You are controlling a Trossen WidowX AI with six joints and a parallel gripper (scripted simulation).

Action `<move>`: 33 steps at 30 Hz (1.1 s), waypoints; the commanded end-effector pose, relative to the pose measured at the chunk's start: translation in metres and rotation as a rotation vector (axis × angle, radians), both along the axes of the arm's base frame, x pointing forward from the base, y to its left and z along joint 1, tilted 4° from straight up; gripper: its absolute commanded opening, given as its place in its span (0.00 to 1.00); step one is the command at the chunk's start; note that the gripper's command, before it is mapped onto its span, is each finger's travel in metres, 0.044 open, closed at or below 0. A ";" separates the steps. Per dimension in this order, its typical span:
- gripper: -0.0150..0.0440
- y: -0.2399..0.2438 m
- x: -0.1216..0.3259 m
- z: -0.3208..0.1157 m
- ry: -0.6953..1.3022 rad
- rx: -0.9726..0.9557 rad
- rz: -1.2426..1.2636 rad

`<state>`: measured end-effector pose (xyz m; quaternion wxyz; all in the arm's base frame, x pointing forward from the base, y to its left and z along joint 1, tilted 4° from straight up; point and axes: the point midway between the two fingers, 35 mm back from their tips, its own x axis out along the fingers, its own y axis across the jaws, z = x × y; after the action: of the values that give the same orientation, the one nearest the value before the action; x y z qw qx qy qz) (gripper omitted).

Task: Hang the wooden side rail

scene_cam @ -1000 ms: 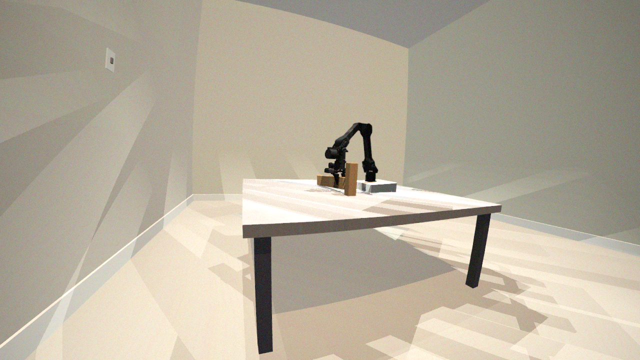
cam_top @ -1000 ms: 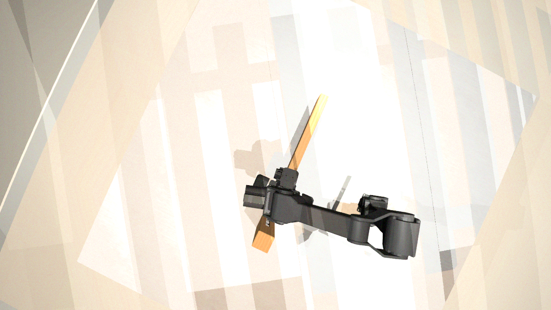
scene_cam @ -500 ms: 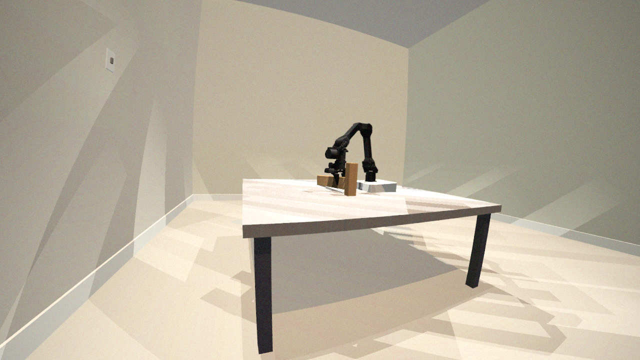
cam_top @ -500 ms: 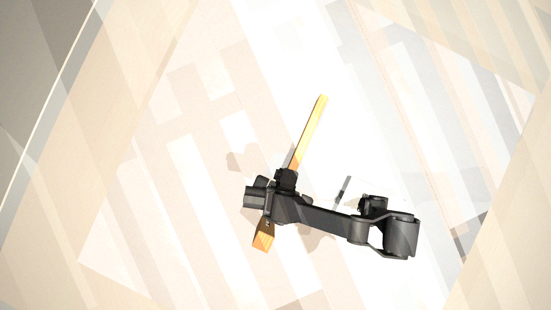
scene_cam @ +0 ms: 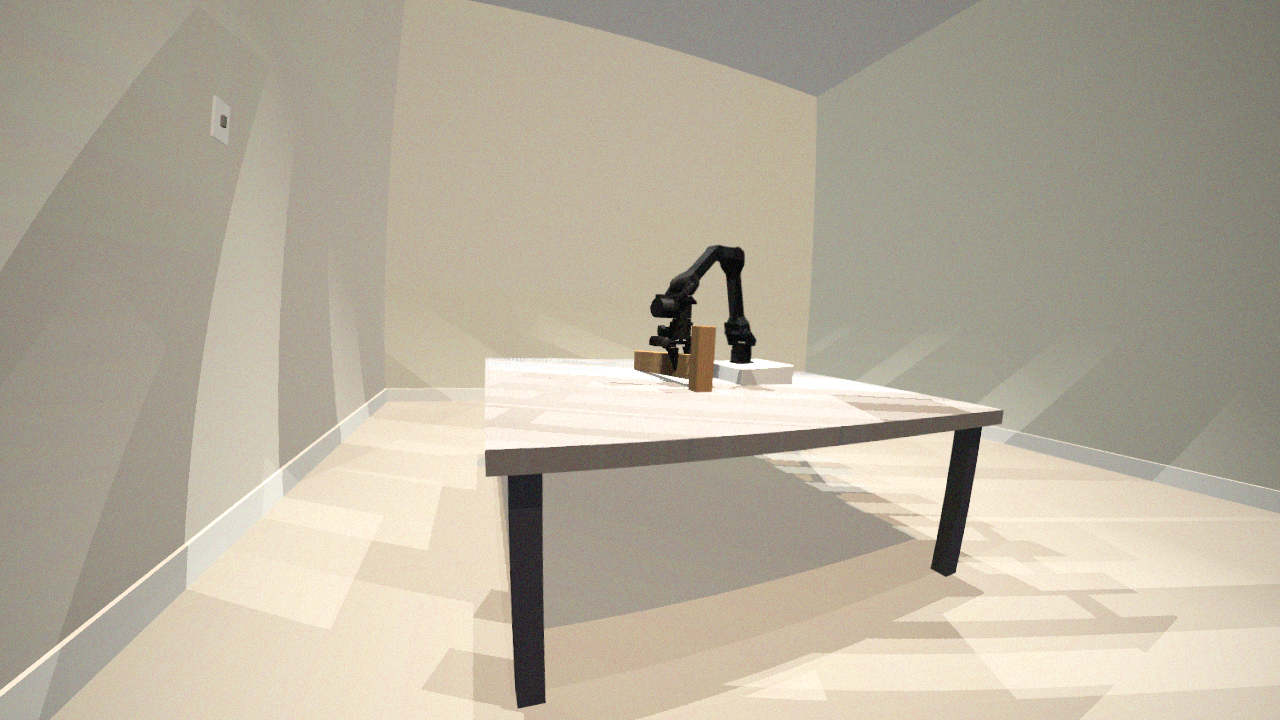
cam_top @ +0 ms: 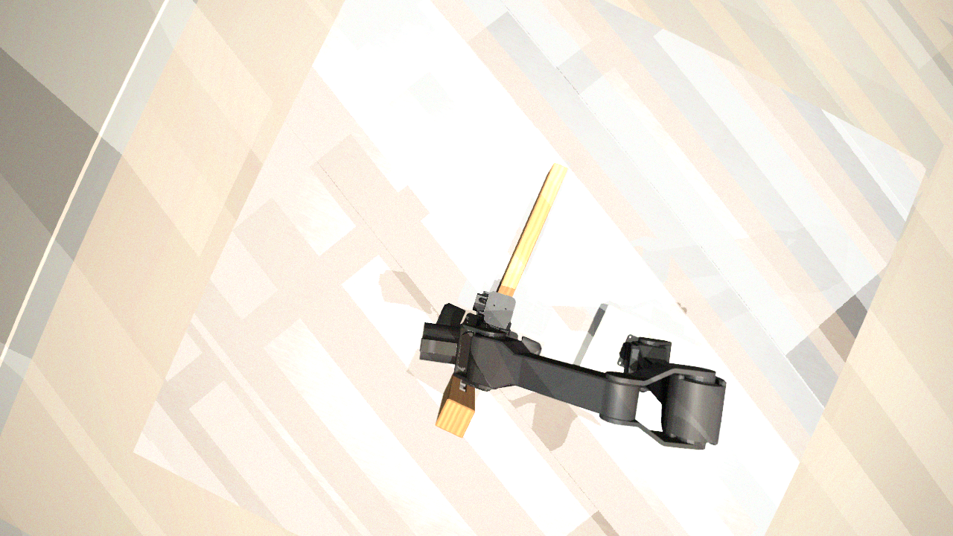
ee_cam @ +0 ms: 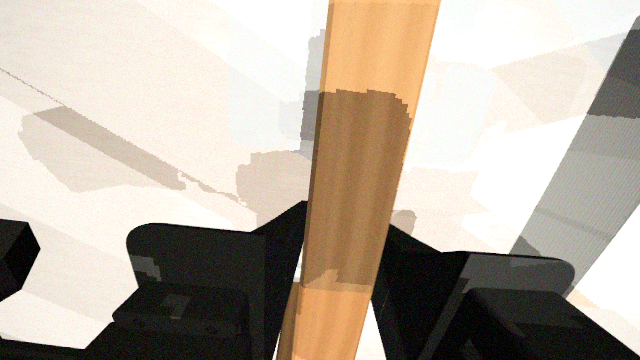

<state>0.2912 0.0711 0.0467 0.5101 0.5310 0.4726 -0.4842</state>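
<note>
Black fingers [scene_cam: 674, 360] clamped on long light-brown wooden rail [cam_top: 533, 229] [scene_cam: 651, 361] [ee_cam: 362, 150], upright brown wooden post [cam_top: 456, 418] [scene_cam: 702, 358] near them, white-topped desk [cam_top: 426, 152] [scene_cam: 590, 420] [ee_cam: 125, 100] beneath.

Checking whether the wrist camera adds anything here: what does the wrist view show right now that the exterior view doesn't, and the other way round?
Only the wrist view: the dark fingers seen close up, one on each side of the rail, and the grain on its top face.

Only the exterior view: the arm up to its shoulder, the white base block, the table's legs and the wall switch.

Both: the gripper, the wooden rail and part of the tabletop.
</note>
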 end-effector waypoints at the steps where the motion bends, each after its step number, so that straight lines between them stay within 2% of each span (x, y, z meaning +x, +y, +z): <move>1: 0.25 0.001 0.002 0.001 -0.007 0.002 -0.004; 33: 0.25 0.005 0.003 0.002 -0.007 0.003 -0.004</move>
<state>0.2915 0.0746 0.0466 0.5102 0.5312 0.4725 -0.4841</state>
